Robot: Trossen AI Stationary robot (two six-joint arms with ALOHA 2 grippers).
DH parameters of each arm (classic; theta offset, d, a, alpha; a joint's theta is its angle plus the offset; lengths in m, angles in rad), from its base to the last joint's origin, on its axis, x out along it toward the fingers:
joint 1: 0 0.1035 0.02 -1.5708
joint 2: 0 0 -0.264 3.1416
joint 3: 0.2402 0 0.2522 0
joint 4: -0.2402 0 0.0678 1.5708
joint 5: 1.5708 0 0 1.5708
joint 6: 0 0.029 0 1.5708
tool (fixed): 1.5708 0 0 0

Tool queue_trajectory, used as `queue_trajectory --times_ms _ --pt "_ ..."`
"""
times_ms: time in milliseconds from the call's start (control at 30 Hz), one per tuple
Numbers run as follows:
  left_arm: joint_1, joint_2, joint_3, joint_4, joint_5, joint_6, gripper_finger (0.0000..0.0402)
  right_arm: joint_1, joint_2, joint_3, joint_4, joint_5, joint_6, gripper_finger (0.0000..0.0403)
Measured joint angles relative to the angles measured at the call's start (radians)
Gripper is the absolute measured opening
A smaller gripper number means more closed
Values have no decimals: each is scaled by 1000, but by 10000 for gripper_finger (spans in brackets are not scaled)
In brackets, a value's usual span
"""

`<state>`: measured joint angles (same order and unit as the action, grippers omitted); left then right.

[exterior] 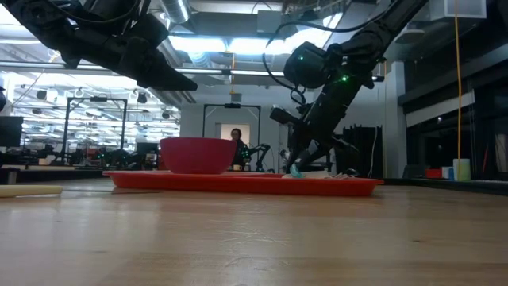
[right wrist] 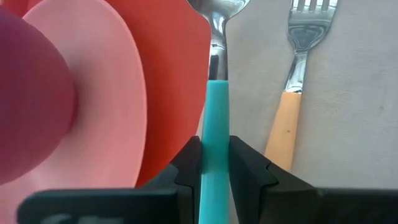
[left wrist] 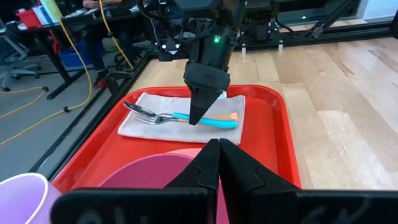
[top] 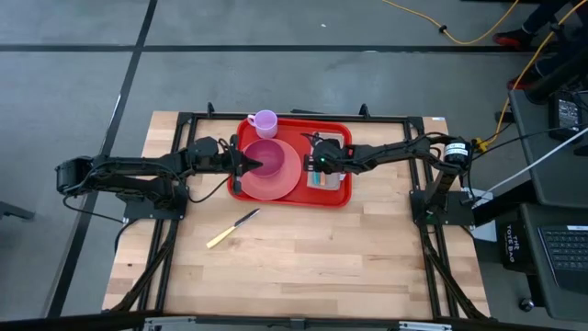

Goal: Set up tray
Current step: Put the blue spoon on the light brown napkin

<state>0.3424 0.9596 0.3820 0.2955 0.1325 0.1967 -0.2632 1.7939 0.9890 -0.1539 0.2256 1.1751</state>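
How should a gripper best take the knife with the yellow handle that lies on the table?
Probably best to take the knife by its yellow handle, coming straight down, fingers across its narrow width. It lies flat and diagonal on the table, with nothing close beside it.

- From above, light falls evenly on the bench (top: 303, 248); shadows under the arms are faint.
- At bench height, bright ceiling lights (exterior: 198, 44) in the room behind leave both arms as dark silhouettes.
- The near wood is blurred.
- In the right wrist view, the plate (right wrist: 106, 93) and bowl (right wrist: 31, 99) are soft and out of focus.
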Motion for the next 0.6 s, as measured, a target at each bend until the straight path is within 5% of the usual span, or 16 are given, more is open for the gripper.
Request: queue_trajectory --times_ms 600 --pt "0 0 0 0 0 0 5 -27 0 218 -340 -57 0 60"
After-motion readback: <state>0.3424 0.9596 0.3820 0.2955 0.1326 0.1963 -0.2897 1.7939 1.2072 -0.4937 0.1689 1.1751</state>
